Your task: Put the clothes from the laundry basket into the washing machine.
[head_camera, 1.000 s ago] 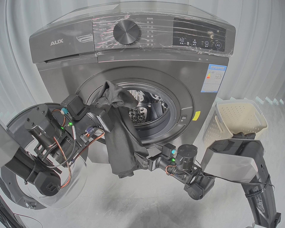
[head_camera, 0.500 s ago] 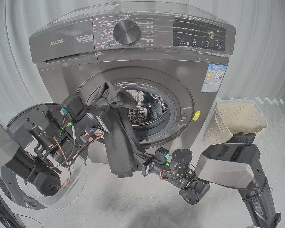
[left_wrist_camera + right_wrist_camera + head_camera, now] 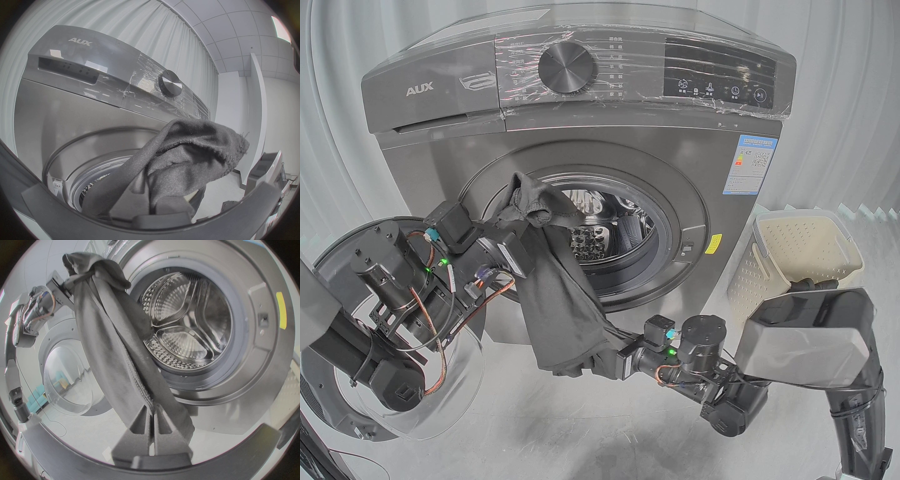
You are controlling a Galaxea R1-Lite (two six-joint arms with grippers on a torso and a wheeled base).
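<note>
The left hand [image 3: 520,220] holds the top of the dark cloth [image 3: 559,294]. The right hand [image 3: 152,419] pinches its bottom end, near the open washing machine [image 3: 700,187].

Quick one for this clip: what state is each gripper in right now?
Left gripper: shut on the upper end of the dark grey cloth garment.
Right gripper: shut on the same garment's lower end.
</note>
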